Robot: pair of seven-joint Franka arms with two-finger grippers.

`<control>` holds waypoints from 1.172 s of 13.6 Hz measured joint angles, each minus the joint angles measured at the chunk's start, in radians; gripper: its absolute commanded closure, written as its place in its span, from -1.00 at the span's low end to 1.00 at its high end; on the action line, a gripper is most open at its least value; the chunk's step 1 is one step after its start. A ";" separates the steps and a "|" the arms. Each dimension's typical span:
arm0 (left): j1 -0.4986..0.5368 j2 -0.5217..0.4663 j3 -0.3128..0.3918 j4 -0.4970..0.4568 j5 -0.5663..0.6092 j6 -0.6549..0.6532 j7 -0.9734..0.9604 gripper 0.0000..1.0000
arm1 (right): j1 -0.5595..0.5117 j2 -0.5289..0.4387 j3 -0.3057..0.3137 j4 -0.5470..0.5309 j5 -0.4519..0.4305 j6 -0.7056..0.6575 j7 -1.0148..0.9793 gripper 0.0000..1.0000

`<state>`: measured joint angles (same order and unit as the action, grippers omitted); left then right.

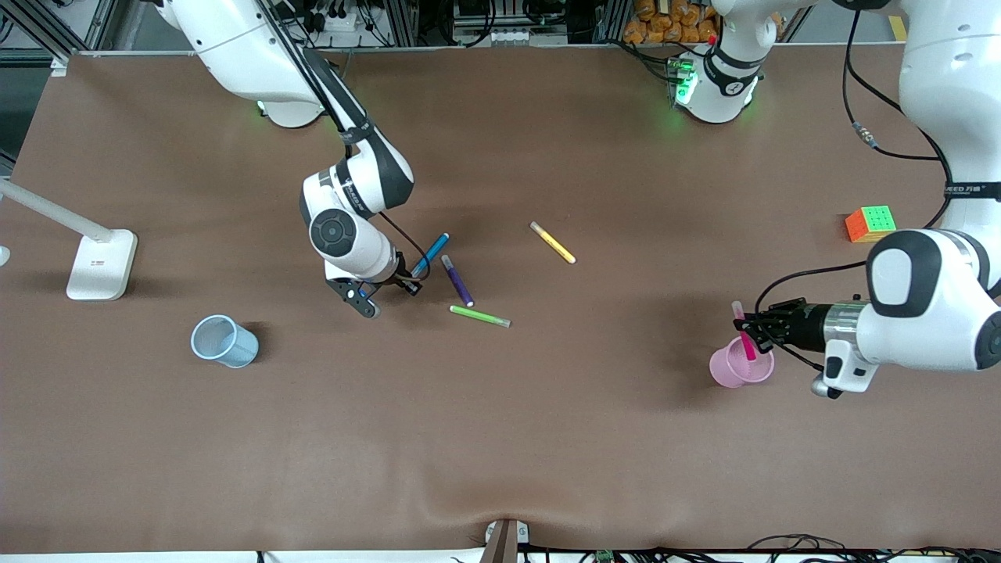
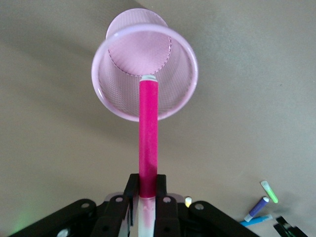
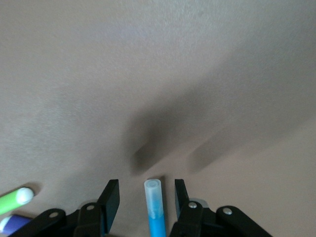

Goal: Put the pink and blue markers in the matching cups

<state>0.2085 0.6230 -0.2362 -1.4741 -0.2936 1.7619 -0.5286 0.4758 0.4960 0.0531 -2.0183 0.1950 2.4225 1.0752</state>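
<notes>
At the lower left of the front view the light blue mesh cup (image 1: 224, 341) stands upright, well apart from the pens. Right of it, left of centre, the right gripper (image 1: 389, 295) is low at the table with the blue marker (image 1: 429, 255) between its fingers. In the right wrist view the jaws stand part-open on either side of the blue marker (image 3: 155, 207), with a gap showing on each side, so no grip is made yet. The right arm reaches down from the upper left, wrist bent steeply toward the table. Beside the blue marker lie the purple pen (image 1: 457, 280) and green pen (image 1: 479, 316), with the yellow pen (image 1: 552, 242) farther right.

At the right, the left gripper (image 1: 752, 327) is clamped on the pink marker (image 1: 744, 331), its tip inside the rim of the pink mesh cup (image 1: 738, 369). The left arm reaches in level from the right edge.

Both markers look light, stiff and smooth, apt to roll or swivel. A mid-barrel hold seems safest. The light cups could tip.
</notes>
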 measured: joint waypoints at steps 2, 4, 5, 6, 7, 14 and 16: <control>0.024 0.019 0.000 0.000 -0.018 0.000 0.020 1.00 | 0.008 0.002 0.000 -0.010 0.000 0.004 0.010 0.15; 0.037 0.025 0.000 0.001 -0.050 0.000 0.022 1.00 | 0.016 0.002 0.000 -0.017 0.000 0.010 0.015 0.18; 0.038 0.025 0.000 0.001 -0.059 0.000 0.022 1.00 | 0.021 0.002 0.000 -0.021 0.000 0.015 0.018 0.21; 0.038 0.025 0.000 0.001 -0.063 0.000 0.022 1.00 | 0.028 0.002 0.000 -0.026 0.000 0.021 0.024 0.32; 0.038 0.027 0.000 0.001 -0.064 0.000 0.022 1.00 | 0.036 0.002 0.000 -0.031 0.000 0.031 0.034 0.37; 0.055 0.038 0.001 0.002 -0.091 0.003 0.022 -1.00 | 0.053 0.002 -0.005 -0.062 0.000 0.105 0.049 1.00; 0.054 0.038 0.000 0.004 -0.091 0.003 0.022 -1.00 | 0.049 -0.014 -0.015 -0.048 0.000 0.108 0.049 1.00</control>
<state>0.2630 0.6608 -0.2358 -1.4705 -0.3847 1.7646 -0.5067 0.5249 0.4824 0.0384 -2.0662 0.1950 2.5305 1.1238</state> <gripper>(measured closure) 0.463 0.828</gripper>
